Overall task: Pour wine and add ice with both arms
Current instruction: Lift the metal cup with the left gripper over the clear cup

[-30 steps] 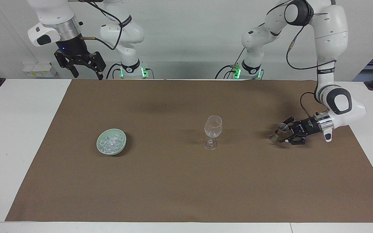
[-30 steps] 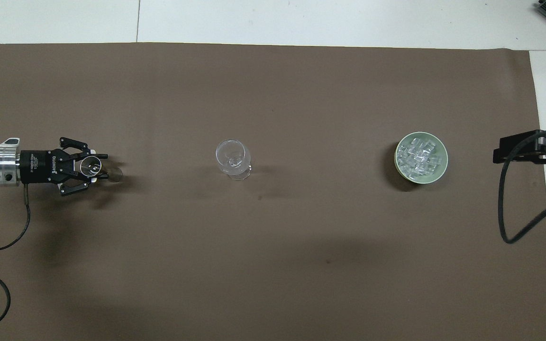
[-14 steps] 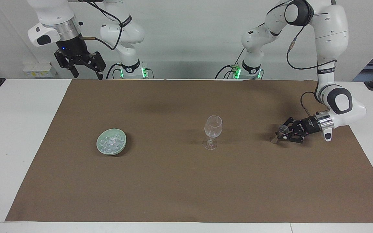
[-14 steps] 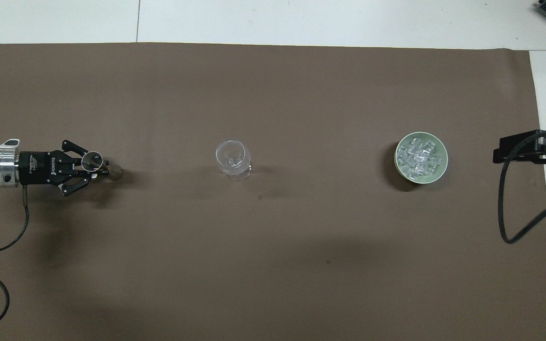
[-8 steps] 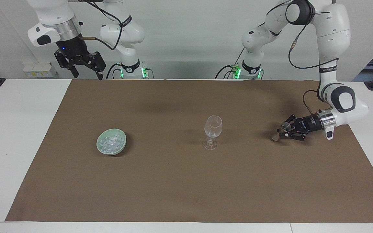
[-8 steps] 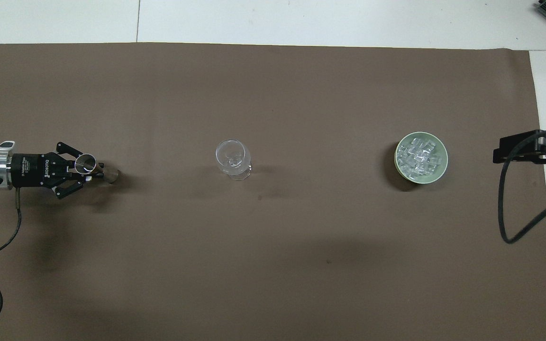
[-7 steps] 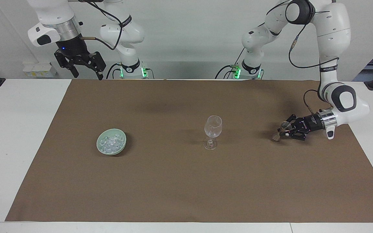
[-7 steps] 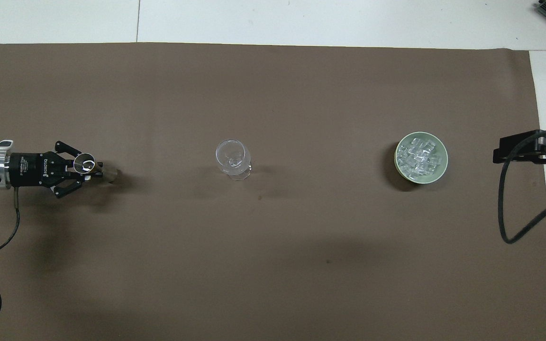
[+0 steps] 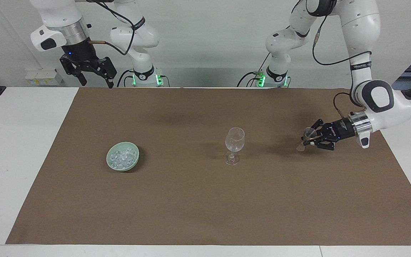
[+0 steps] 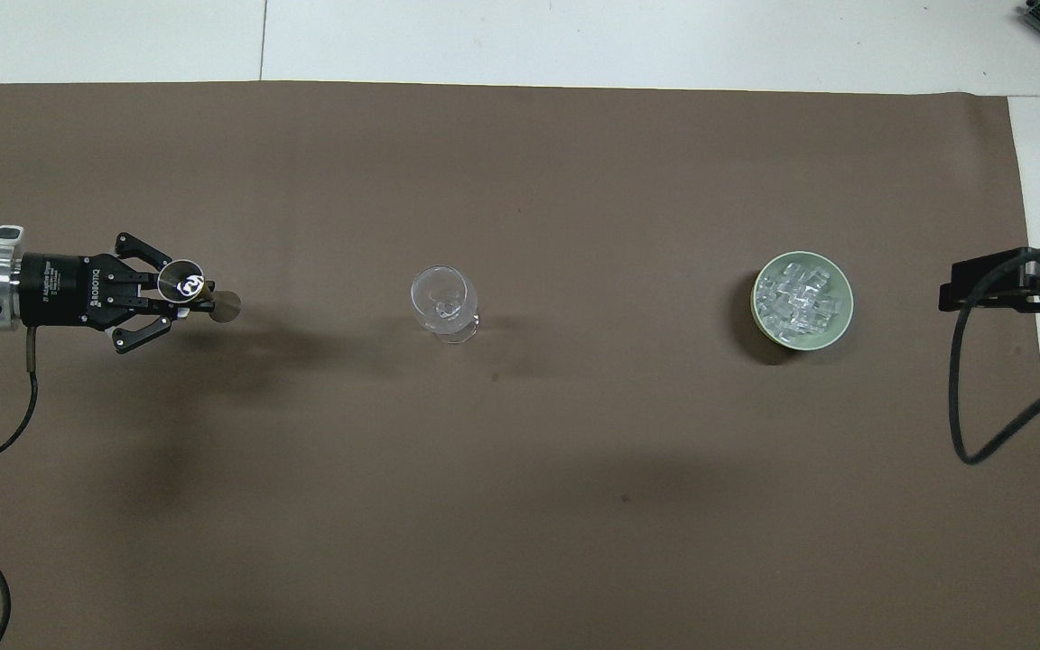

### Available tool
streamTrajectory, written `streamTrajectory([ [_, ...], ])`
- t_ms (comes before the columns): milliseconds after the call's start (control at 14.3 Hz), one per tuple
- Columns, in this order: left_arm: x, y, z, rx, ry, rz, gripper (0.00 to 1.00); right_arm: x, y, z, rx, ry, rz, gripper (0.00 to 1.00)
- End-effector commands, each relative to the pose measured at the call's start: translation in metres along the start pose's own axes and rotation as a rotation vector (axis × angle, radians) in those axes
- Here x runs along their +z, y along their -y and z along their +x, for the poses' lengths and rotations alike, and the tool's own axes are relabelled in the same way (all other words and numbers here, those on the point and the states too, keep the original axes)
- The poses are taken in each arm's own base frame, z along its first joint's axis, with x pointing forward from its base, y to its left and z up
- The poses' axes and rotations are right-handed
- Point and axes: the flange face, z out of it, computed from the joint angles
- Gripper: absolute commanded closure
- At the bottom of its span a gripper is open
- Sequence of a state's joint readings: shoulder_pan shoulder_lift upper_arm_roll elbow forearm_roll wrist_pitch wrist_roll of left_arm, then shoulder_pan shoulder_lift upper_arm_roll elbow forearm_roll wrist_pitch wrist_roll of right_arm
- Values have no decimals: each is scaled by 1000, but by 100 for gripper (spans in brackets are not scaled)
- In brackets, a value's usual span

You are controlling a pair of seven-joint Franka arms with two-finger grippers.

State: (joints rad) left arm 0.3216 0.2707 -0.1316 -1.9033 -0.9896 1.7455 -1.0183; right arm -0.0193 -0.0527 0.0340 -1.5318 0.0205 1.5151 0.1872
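Facing view: left gripper (image 9: 309, 139) is clamped on the stem of a small clear glass (image 9: 307, 137), lifted well clear of the brown mat (image 9: 205, 200) at the left arm's end. The target wine glass (image 9: 234, 145) stands upright mid-table, toward the right arm's end from that gripper, well apart; I judge the carry runs straight along the table's length. Held glass is tilted, stem slanting, foot toward the wine glass.

Right gripper (image 9: 92, 73) waits high, fingers apart, above the mat's edge; bowl (image 9: 122, 161) of ice (image 9: 121, 157) lies below it, farther from the robots. Ice: small glinting whitish chunks, heaped.

Clear whitish ice (image 9: 121, 157) chunks heaped in green bowl (image 9: 110, 163), undisturbed
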Motion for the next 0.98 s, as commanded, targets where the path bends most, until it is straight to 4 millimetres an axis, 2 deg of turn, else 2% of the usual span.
streamTrajectory([
  [0,4,3,-39,-28,-22,-25,100,-2,-3,-4,-6,12,23,0],
  [350,30,6,-91,-30,-58,-30,100,-2,-3,-4,-5,12,21,0],
  [559,41,7,-110,-12,-71,-37,100,-2,-3,-4,-6,12,23,0],
  [909,81,9,-143,45,-101,-37,100,-1,-3,-3,-5,14,21,0],
])
